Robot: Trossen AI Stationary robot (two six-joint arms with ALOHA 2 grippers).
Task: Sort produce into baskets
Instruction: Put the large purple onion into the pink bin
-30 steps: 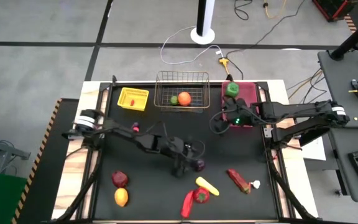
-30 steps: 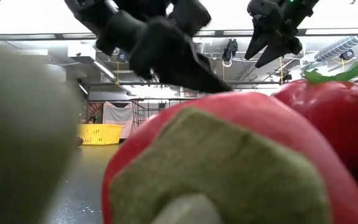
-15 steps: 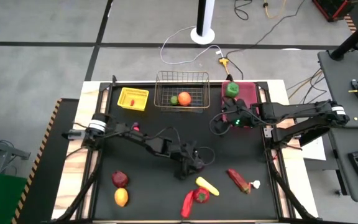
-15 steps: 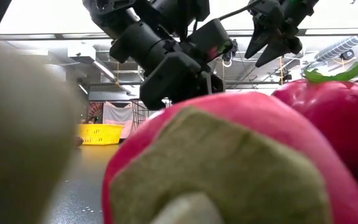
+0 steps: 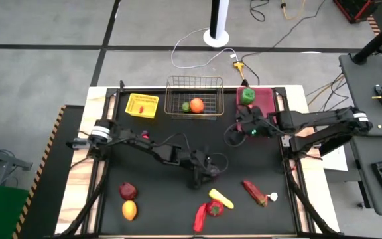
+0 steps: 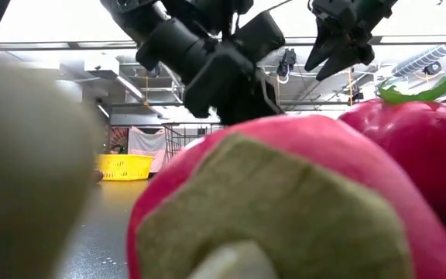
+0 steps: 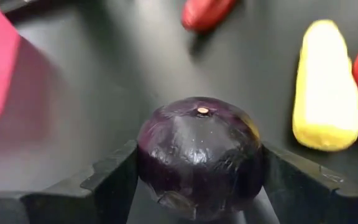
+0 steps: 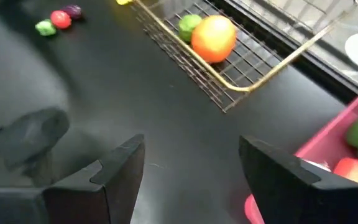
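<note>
A dark purple round fruit [image 7: 197,155] sits on the black table near its middle, between the fingers of my left gripper [image 7: 197,186], which is shut on it. In the high view that gripper [image 5: 208,174] covers the fruit. My right gripper [image 8: 191,155] hangs open above the table beside the pink bin [image 5: 262,109], with nothing between its fingers; it also shows in the high view [image 5: 236,127]. The wire basket [image 5: 193,87] holds an orange fruit [image 5: 197,104] and a green one [image 5: 186,106]. The yellow tray [image 5: 142,105] stands left of it. My left gripper has the purple fruit between its two fingers, one on each of its sides [image 7: 143,168], at about its widest part. The fingers come slanting down from the table's left. The fruit rests on the table, its stem mark up.
Near the front lie a yellow corn-like piece [image 5: 221,197], a red pepper [image 5: 214,208], a red chili [image 5: 199,218] and another red piece [image 5: 254,192]. At the front left lie a dark red fruit [image 5: 128,191] and a yellow one [image 5: 129,210]. The pink bin holds a green piece [image 5: 247,95].
My left gripper has gone toward the table's right edge and down onto the purple fruit, which has stayed in place. It now covers the fruit in the high view.
</note>
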